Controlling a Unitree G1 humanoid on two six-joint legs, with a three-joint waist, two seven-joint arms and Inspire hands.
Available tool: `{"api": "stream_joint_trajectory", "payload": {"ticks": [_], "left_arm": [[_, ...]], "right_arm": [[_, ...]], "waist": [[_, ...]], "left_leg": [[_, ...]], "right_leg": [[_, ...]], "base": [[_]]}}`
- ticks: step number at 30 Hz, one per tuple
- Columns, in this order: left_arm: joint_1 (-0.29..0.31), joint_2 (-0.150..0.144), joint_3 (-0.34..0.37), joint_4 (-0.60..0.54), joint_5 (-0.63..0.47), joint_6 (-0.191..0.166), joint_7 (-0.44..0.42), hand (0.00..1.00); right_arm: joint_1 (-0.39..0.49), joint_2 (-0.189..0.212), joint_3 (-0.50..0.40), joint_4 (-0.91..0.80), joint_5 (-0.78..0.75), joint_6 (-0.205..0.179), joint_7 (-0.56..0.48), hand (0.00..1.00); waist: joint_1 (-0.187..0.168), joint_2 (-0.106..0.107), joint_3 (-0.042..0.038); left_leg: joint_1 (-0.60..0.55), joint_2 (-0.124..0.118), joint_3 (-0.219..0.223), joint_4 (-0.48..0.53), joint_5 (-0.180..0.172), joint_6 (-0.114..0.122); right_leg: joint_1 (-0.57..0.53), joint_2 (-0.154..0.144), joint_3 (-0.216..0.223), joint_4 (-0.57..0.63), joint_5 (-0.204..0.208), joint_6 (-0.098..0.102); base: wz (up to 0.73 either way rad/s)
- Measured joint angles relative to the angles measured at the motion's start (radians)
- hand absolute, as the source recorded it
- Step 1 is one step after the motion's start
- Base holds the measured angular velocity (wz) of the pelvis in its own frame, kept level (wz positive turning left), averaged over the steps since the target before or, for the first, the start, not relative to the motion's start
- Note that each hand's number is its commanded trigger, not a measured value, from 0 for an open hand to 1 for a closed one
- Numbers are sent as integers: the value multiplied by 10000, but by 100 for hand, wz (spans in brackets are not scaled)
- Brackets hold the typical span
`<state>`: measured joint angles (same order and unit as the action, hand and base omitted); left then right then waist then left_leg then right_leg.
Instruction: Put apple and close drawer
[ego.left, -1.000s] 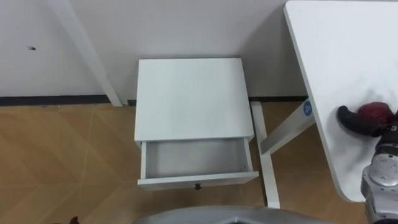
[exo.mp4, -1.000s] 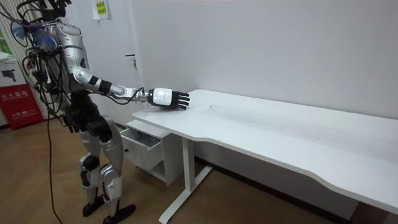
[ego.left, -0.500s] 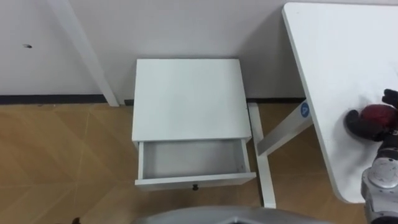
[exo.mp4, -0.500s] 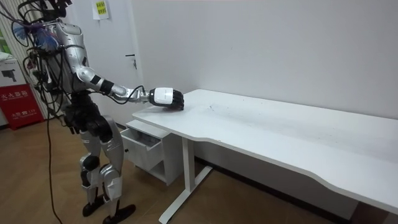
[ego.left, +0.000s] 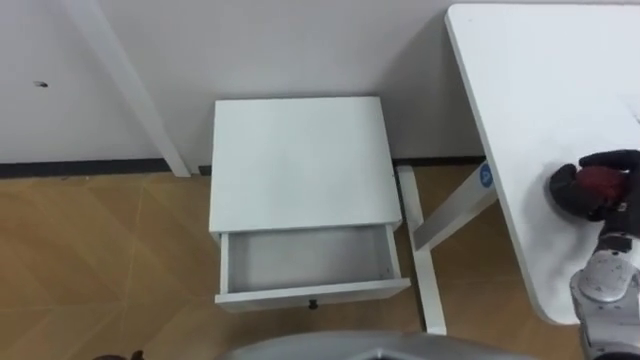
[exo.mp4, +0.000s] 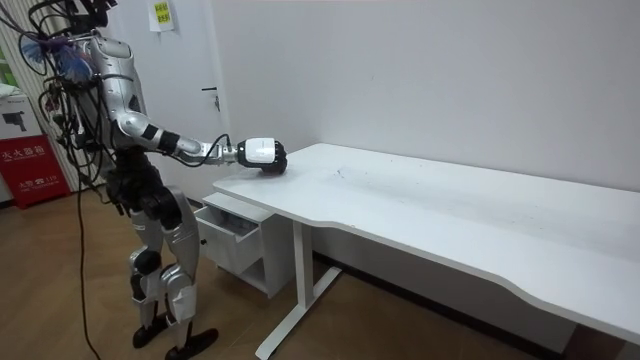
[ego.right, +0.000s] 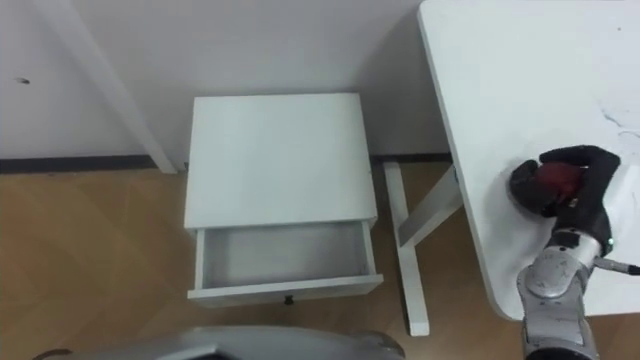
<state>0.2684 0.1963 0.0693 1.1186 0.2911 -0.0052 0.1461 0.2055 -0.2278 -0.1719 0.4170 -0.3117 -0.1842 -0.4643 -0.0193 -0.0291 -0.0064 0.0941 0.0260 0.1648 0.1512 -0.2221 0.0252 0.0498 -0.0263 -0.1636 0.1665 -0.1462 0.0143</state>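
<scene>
1. The robot stood at the end of the white desk (ego.right: 500, 90), with a small white cabinet (ego.right: 280, 160) just in front of it.
2. Its right hand (ego.right: 592, 190) was over the desk, at about 3 o'clock in the eye view.
3. The hand's dark fingers were curled tight round a red apple (ego.right: 553, 180).
4. The apple was in that hand, near the desk's edge and well apart from the drawer (ego.right: 280, 255).
5. The drawer stuck out open at the cabinet's 6 o'clock side.
6. A wood floor (ego.right: 90, 260) lay around the cabinet.
</scene>
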Motion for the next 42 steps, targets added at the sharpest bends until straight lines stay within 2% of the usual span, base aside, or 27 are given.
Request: {"api": "stream_joint_trajectory", "payload": {"ticks": [7,11,14,16,18,22,29,30,31,32,42], "left_arm": [[-474,-81,-352,-18,72,-6,1,0],[-424,-84,-353,-12,183,19,-7,0],[-431,-143,-361,-22,474,49,-13,0],[-494,-251,-368,-20,586,46,-46,0],[-591,-287,-367,-15,639,41,-130,0],[-662,-289,-327,30,643,36,-368,0],[-740,-310,-330,44,650,36,-488,0],[-789,-318,-333,41,647,32,-488,0],[-831,-316,-333,19,648,30,-483,0],[-846,-316,-334,8,648,22,-478,0],[-832,-326,-338,-7,653,-7,-483,0]], "right_arm": [[177,88,1410,-1203,-1018,272,556,100],[120,137,1931,-1659,-1501,449,970,100],[175,160,2706,-1686,-1611,604,1931,100],[189,253,3773,-1663,-1606,779,2731,100],[130,384,4274,-1664,-1622,759,3219,100],[-234,566,4421,-1713,-1636,726,4100,100],[-499,552,4417,-1763,-1645,645,4594,98],[-495,553,4424,-1763,-1645,645,4690,89],[-493,558,4433,-1763,-1646,645,4745,35],[-490,554,4438,-1763,-1646,645,4769,0],[-474,530,4438,-1763,-1648,647,5236,0]], "waist": [[242,-3,-3],[307,-5,-3],[571,-9,4],[851,13,50],[1046,75,95],[1149,102,106],[1200,81,100],[1210,117,124],[1204,125,130],[1200,128,133],[1188,114,125]], "left_leg": [[-248,5,-46,123,-5,-10],[-303,-1,-156,155,-3,-14],[-341,-21,-242,142,1,-22],[-387,-18,-307,150,1,-22],[-496,-23,-389,178,6,-14],[-648,-65,-604,247,46,35],[-652,-100,-716,163,47,36],[-644,-100,-723,161,46,36],[-645,-106,-723,161,46,36],[-647,-111,-723,162,46,36],[-651,-149,-702,175,56,53]], "right_leg": [[-158,-9,-91,31,49,-63],[-151,-11,-250,22,50,-64],[-152,-8,-344,5,49,-64],[-172,-17,-392,-5,49,-64],[-225,-60,-547,-7,47,-61],[-296,-123,-668,-15,46,-58],[-192,-170,-727,-181,39,-48],[-159,-175,-744,-181,36,-43],[-159,-177,-749,-181,27,-28],[-159,-176,-761,-181,21,-18],[-149,-217,-836,-172,8,3]], "base": [[-1],[10],[10],[9],[14],[23],[5],[0],[0],[0],[0]]}}
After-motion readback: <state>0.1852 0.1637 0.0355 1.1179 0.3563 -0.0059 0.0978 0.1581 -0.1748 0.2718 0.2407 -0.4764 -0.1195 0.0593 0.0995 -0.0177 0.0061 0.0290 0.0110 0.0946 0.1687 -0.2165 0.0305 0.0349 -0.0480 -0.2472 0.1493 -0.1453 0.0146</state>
